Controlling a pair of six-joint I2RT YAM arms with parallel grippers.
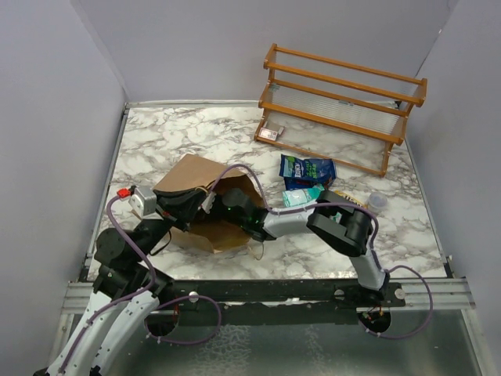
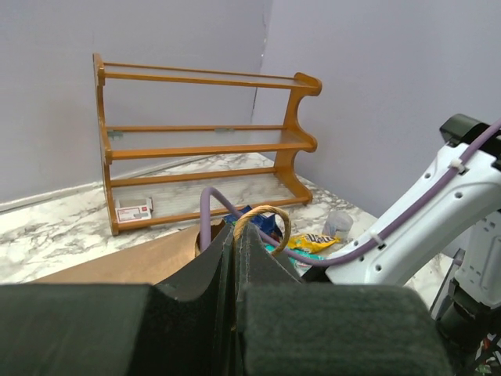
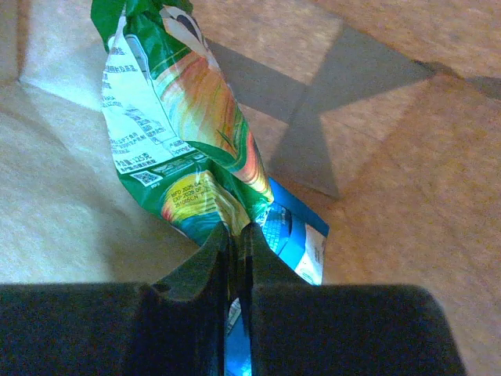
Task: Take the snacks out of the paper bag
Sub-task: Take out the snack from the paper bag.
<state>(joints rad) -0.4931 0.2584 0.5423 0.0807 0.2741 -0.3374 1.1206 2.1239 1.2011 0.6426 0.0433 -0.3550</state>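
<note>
The brown paper bag [image 1: 192,176] lies on its side, mouth to the right. My left gripper [image 2: 235,235] is shut on its twisted paper handle [image 2: 262,213]; it shows in the top view [image 1: 192,205] at the bag's mouth. My right gripper [image 3: 239,235] is inside the bag [image 3: 391,157], shut on the edge of a green snack packet [image 3: 180,117], with a blue packet [image 3: 297,235] beneath. In the top view my right gripper [image 1: 232,208] reaches into the mouth. A blue packet [image 1: 307,170], a teal packet [image 1: 301,196] and a yellow one [image 2: 313,243] lie outside.
A wooden shelf rack [image 1: 344,106] stands at the back right, with a small pale box [image 1: 272,134] on its lowest level. A clear round cup [image 1: 377,203] sits by my right arm's elbow. Grey walls close in the marble table [image 1: 156,141].
</note>
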